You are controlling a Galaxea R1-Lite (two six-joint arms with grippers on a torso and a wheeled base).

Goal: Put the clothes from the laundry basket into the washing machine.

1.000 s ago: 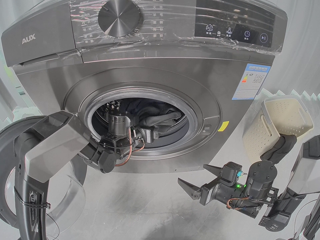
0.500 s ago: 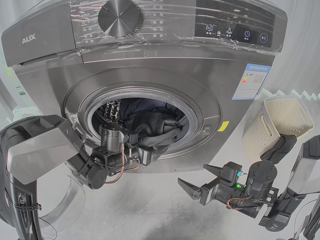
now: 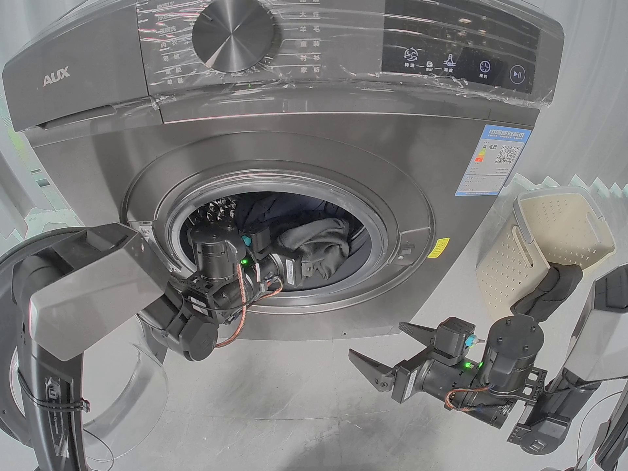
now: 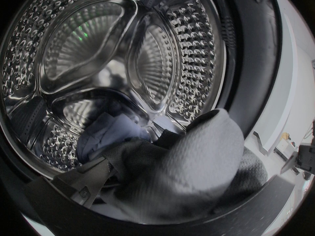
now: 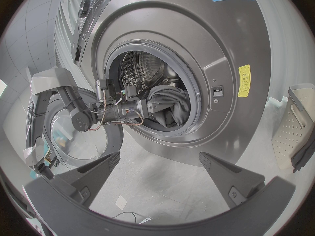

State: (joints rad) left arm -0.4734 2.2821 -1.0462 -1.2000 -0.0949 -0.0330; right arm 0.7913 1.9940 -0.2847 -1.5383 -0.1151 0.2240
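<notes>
The washing machine (image 3: 418, 165) stands with its round opening bare. My left gripper (image 3: 313, 266) is inside the opening, open, with a dark grey garment (image 3: 320, 243) bunched over and against it. In the left wrist view one finger (image 4: 88, 181) shows; the grey garment (image 4: 197, 167) covers the other side, and a blue garment (image 4: 108, 131) lies deeper in the drum (image 4: 157, 66). My right gripper (image 3: 376, 341) hangs open and empty above the floor, in front of the machine. The cream laundry basket (image 3: 562, 230) leans at the right, a dark garment (image 3: 549, 292) hanging from its edge.
The machine's glass door (image 3: 124, 374) is swung open at the left, beside my left arm. Bare grey floor (image 3: 288, 387) lies between the machine and my right gripper (image 5: 157, 154). The basket (image 5: 292, 125) stands close to the machine's right corner.
My left gripper drew back and down half a second ago, dragging the grey garment over the door lip. It has since pushed up and in again, and the garment sits back inside. The right arm stayed still.
</notes>
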